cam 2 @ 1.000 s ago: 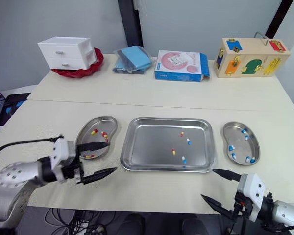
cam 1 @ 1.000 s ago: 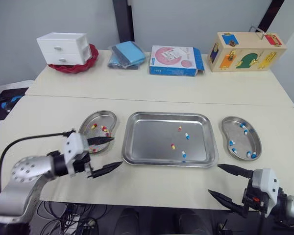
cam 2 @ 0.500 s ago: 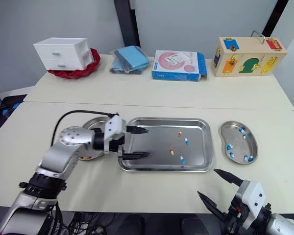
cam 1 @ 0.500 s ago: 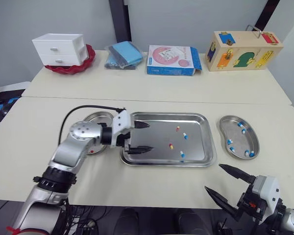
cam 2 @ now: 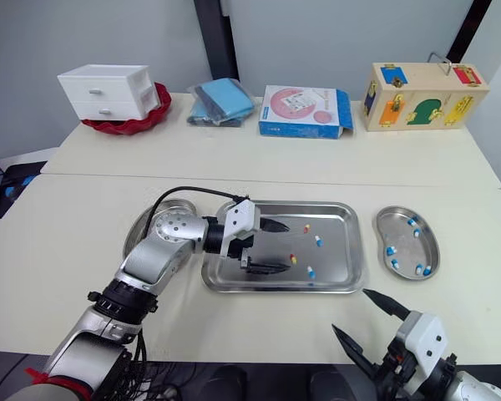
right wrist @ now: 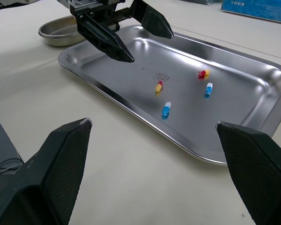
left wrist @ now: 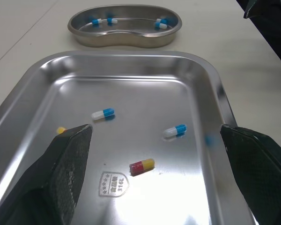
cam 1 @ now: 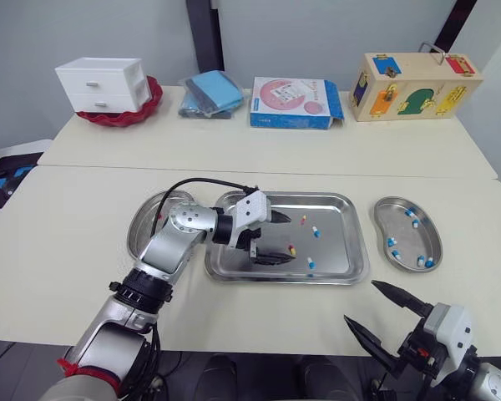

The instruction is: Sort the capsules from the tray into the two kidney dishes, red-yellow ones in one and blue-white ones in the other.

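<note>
Tray shiny steel, rounded corners; left claw spread above it; right claw spread.

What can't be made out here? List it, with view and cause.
Left kidney dish: left eye view, the left arm covers much of it, so its capsules can't be counted.
One tray capsule: left wrist view, just a yellow end shows beside a left finger.
Pink box print: eye views, too small.

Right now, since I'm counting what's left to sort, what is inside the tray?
In the tray lie two red-yellow capsules and two blue-white capsules. The left claw hangs open over it. The tray floor under the claw's wrist is covered.
</note>
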